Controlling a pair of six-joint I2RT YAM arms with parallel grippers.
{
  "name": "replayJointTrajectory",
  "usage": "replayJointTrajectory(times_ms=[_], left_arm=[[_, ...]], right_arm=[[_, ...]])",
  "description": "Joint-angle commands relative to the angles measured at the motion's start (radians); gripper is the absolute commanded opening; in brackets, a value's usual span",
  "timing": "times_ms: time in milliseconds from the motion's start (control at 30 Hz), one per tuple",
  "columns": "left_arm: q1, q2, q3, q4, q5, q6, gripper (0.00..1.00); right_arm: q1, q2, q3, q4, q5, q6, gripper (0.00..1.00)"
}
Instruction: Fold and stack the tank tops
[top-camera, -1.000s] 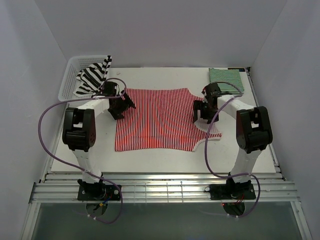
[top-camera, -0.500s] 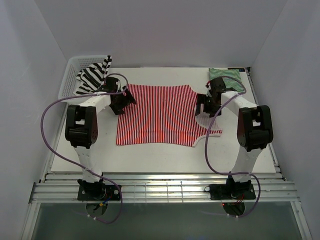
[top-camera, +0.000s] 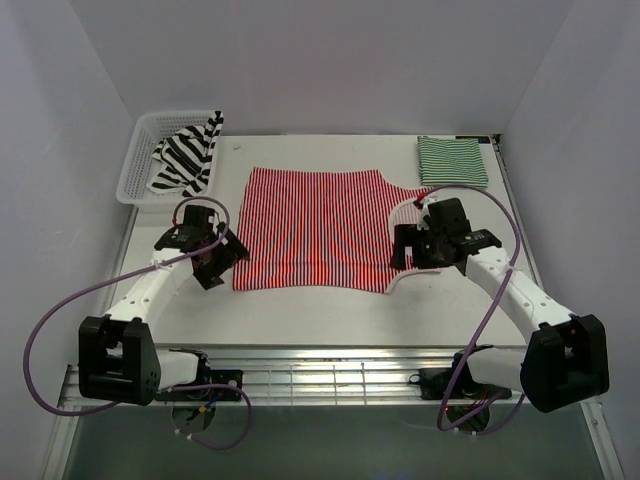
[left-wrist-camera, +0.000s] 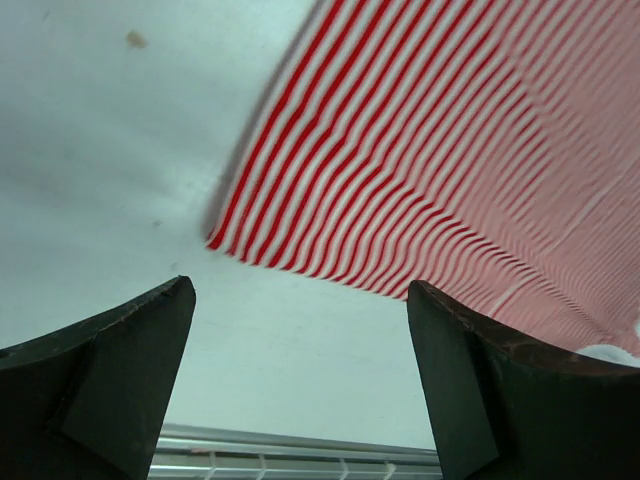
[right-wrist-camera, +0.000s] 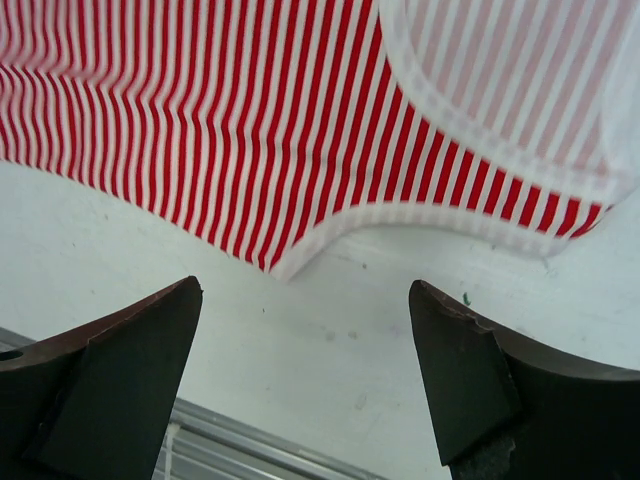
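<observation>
Camera above shows me the red-and-white tank top (top-camera: 320, 225) flat mid-table. Left wrist: left gripper (left-wrist-camera: 300, 305) gaping, empty, over its hem corner. Right wrist: right gripper (right-wrist-camera: 305, 300) gaping, empty, by its armhole edge.

The spread tank top (top-camera: 315, 230) lies flat on the middle of the tabletop (top-camera: 330, 315). Behind it to the right lies the folded tank top (top-camera: 452, 162). Behind it to the left stands the basket (top-camera: 133, 175), and the third tank top (top-camera: 185, 158) lies in it and over its right rim. The left claw (top-camera: 225, 266) is at the spread top's near left corner, the right claw (top-camera: 398, 248) over its right edge.
</observation>
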Motion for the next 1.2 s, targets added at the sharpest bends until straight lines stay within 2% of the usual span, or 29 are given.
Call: replayJointTrajectory(times_ms=[0,67,133,267,533,567,767,800,1000,1167], left_arm=[[0.003,-0.047,-0.092,-0.064,-0.054,-0.041,0.98],[0.004,-0.050,-0.109,-0.059,-0.060,-0.058,0.97],[0.004,-0.036,-0.119,-0.059,-0.062,-0.062,0.90],[0.004,0.002,-0.165,-0.024,-0.079,-0.076,0.85],[0.004,0.122,-0.162,0.019,-0.083,-0.084,0.66],[0.004,0.136,-0.159,0.022,-0.080,-0.084,0.60],[0.004,0.173,-0.167,0.042,-0.082,-0.088,0.52],[0.004,0.186,-0.162,0.045,-0.071,-0.087,0.48],[0.004,0.216,-0.152,0.066,-0.051,-0.068,0.43],[0.004,0.242,-0.127,0.076,-0.050,-0.053,0.44]], right_arm=[[0.021,-0.051,-0.064,-0.029,-0.021,0.041,0.90],[0.027,-0.066,-0.101,-0.023,-0.029,0.060,0.90],[0.027,-0.072,-0.121,-0.014,-0.032,0.068,0.90],[0.027,-0.062,-0.129,-0.011,-0.029,0.074,0.90],[0.030,-0.036,-0.120,-0.001,-0.035,0.075,0.90],[0.030,-0.031,-0.120,-0.004,-0.037,0.075,0.90],[0.039,-0.028,-0.123,-0.006,-0.041,0.074,0.90],[0.043,-0.028,-0.124,-0.009,-0.040,0.074,0.90],[0.105,-0.031,-0.130,-0.038,-0.014,0.072,0.90],[0.153,-0.029,-0.138,-0.044,0.002,0.094,0.90]])
